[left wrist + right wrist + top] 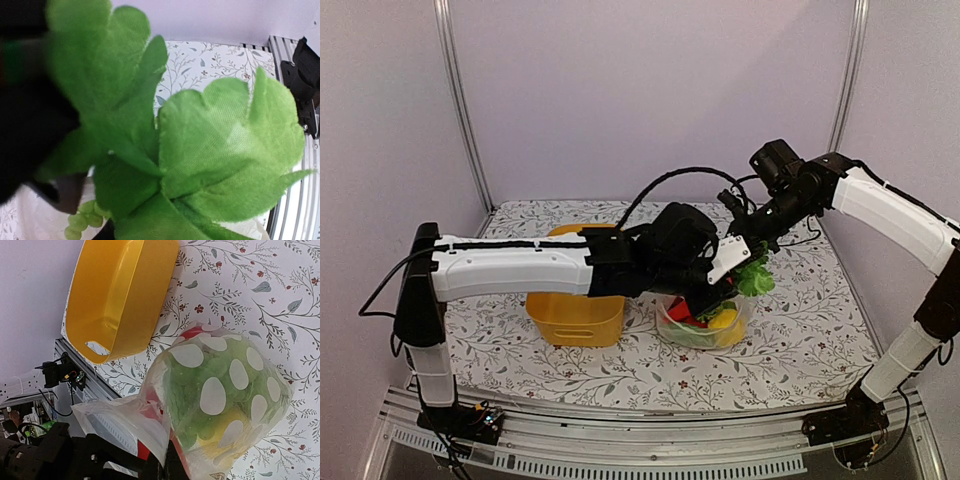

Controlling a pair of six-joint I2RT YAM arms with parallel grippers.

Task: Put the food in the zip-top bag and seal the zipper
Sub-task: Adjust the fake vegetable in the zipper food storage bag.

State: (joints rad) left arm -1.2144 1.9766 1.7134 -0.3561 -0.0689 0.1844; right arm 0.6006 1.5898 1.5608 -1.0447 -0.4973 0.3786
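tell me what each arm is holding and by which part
Left gripper: the leafy green piece, grip spot hidden by leaves. Right gripper: the zip-top bag, by its mouth edge.

Leafy green piece over food-filled dotted bag (212,395)

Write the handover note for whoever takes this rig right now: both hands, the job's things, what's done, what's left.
Left hand: appears closed on the leafy green piece, holding it at the bag's mouth.
Right hand: shut on the mouth edge of the zip-top bag, keeping it open.
The bag sits beside the yellow tub. No food shows in the visible part of the tub.
Done: a red piece, a yellow piece and green pieces are inside.
Left: push the leafy green piece in, let go, then seal the mouth.
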